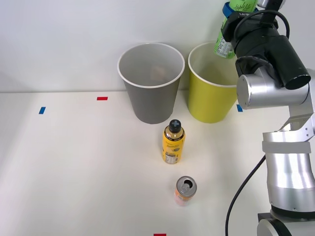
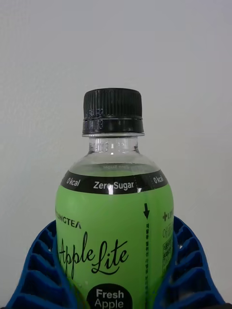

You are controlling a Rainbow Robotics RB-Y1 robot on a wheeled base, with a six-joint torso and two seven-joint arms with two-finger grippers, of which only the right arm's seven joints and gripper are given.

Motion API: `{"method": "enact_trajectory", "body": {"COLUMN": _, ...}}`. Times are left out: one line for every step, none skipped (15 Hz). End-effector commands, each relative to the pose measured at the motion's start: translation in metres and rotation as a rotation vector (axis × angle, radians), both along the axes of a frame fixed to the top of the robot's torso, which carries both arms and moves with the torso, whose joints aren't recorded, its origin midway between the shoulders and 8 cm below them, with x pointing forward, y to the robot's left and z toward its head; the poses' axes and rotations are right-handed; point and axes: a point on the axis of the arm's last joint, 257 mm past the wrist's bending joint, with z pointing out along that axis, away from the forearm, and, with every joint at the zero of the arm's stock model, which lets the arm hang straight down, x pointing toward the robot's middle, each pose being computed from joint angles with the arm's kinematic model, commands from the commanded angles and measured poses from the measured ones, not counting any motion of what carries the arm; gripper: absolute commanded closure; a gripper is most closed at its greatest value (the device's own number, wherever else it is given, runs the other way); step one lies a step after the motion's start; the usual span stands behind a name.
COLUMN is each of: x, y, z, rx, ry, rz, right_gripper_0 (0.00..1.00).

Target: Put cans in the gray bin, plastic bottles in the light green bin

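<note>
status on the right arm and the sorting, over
Right end effector opening on green bottle, held above light green bin. Orange-pink can and yellow bottle upright on table. Gray bin beside. Drop path looks clear.

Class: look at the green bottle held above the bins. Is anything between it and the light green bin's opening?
Nothing visible. The right hand holds the green bottle just over the light green bin, whose mouth is open. The gray bin stands beside it.

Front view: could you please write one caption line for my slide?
Right gripper holds green bottle above light green bin; yellow bottle and can remain on table.
</note>
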Motion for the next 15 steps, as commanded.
{"method": "enact_trajectory", "body": {"x": 0.000, "y": 0.000, "z": -0.001, "rx": -0.015, "ry": 0.000, "rz": -0.007, "right_gripper_0": 0.17}}
{"method": "enact_trajectory", "body": {"x": 0.000, "y": 0.002, "z": -0.001, "rx": -0.013, "ry": 0.001, "rz": -0.005, "right_gripper_0": 0.00}}
{"method": "enact_trajectory", "body": {"x": 0.000, "y": 0.003, "z": -0.001, "rx": -0.014, "ry": 0.001, "rz": -0.003, "right_gripper_0": 0.00}}
{"method": "enact_trajectory", "body": {"x": 0.000, "y": 0.003, "z": -0.001, "rx": -0.018, "ry": 0.001, "rz": -0.005, "right_gripper_0": 0.00}}
{"method": "enact_trajectory", "body": {"x": -0.001, "y": 0.004, "z": 0.000, "rx": -0.020, "ry": -0.003, "rz": -0.004, "right_gripper_0": 0.00}}
{"method": "enact_trajectory", "body": {"x": -0.001, "y": 0.004, "z": 0.001, "rx": -0.024, "ry": -0.006, "rz": -0.003, "right_gripper_0": 0.00}}
{"method": "enact_trajectory", "body": {"x": -0.001, "y": 0.005, "z": 0.001, "rx": -0.026, "ry": -0.009, "rz": -0.002, "right_gripper_0": 0.00}}
{"method": "enact_trajectory", "body": {"x": -0.003, "y": 0.004, "z": 0.004, "rx": -0.035, "ry": -0.027, "rz": -0.003, "right_gripper_0": 0.00}}
{"method": "enact_trajectory", "body": {"x": -0.004, "y": 0.004, "z": 0.006, "rx": -0.040, "ry": -0.043, "rz": -0.001, "right_gripper_0": 0.00}}
{"method": "enact_trajectory", "body": {"x": -0.007, "y": 0.004, "z": 0.008, "rx": -0.047, "ry": -0.061, "rz": 0.001, "right_gripper_0": 0.00}}
{"method": "enact_trajectory", "body": {"x": -0.013, "y": 0.004, "z": 0.004, "rx": -0.059, "ry": -0.081, "rz": 0.005, "right_gripper_0": 0.00}}
{"method": "enact_trajectory", "body": {"x": -0.021, "y": 0.004, "z": 0.001, "rx": -0.061, "ry": -0.093, "rz": 0.008, "right_gripper_0": 0.00}}
{"method": "enact_trajectory", "body": {"x": -0.030, "y": 0.005, "z": -0.004, "rx": -0.069, "ry": -0.096, "rz": 0.012, "right_gripper_0": 0.00}}
{"method": "enact_trajectory", "body": {"x": -0.045, "y": 0.005, "z": -0.008, "rx": -0.066, "ry": -0.102, "rz": 0.019, "right_gripper_0": 0.00}}
{"method": "enact_trajectory", "body": {"x": -0.056, "y": 0.005, "z": -0.012, "rx": -0.058, "ry": -0.104, "rz": 0.026, "right_gripper_0": 0.00}}
